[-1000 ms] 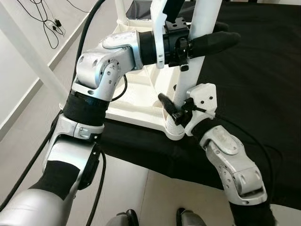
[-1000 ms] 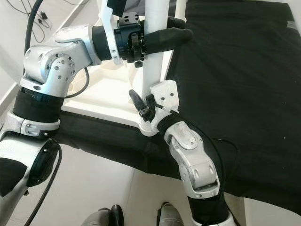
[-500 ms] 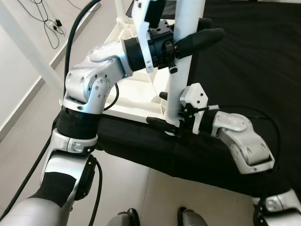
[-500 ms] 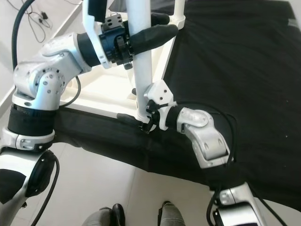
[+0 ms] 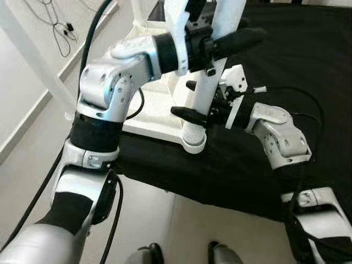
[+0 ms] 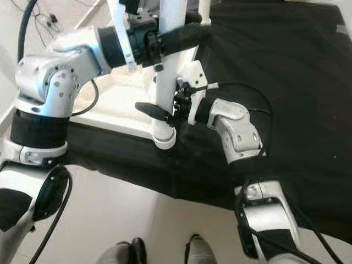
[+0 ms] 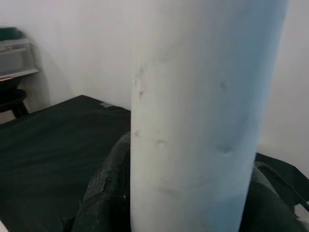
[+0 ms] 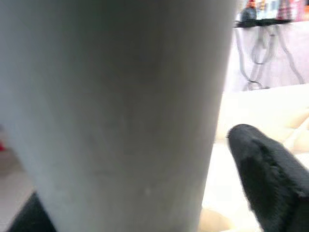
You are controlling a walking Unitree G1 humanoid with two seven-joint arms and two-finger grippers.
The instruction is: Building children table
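Note:
A white round table leg (image 5: 208,82) stands nearly upright, its flared lower end (image 5: 192,142) at the near corner of the upturned white tabletop (image 5: 151,113). I cannot tell whether the end is seated in the corner. My left gripper (image 5: 242,33) is shut on the upper part of the leg, and the left wrist view has the leg (image 7: 193,121) between two black fingers (image 7: 104,193). Lower down, my right gripper (image 5: 184,99) is open around the same leg from the right side; one finger (image 8: 270,174) lies beside the leg (image 8: 120,121).
The tabletop lies on a wide black mat (image 5: 308,49) that spreads to the right and front. Another white leg (image 5: 138,11) rises at the tabletop's far side. A white slanted leg stands at the tabletop's left corner, and cables (image 5: 55,27) are on the left floor. My feet (image 5: 148,254) are at the mat's near edge.
My right gripper has slid up the leg, so the leg's flared lower end now shows below it. The right arm has swung out to the right. The left gripper keeps its hold.

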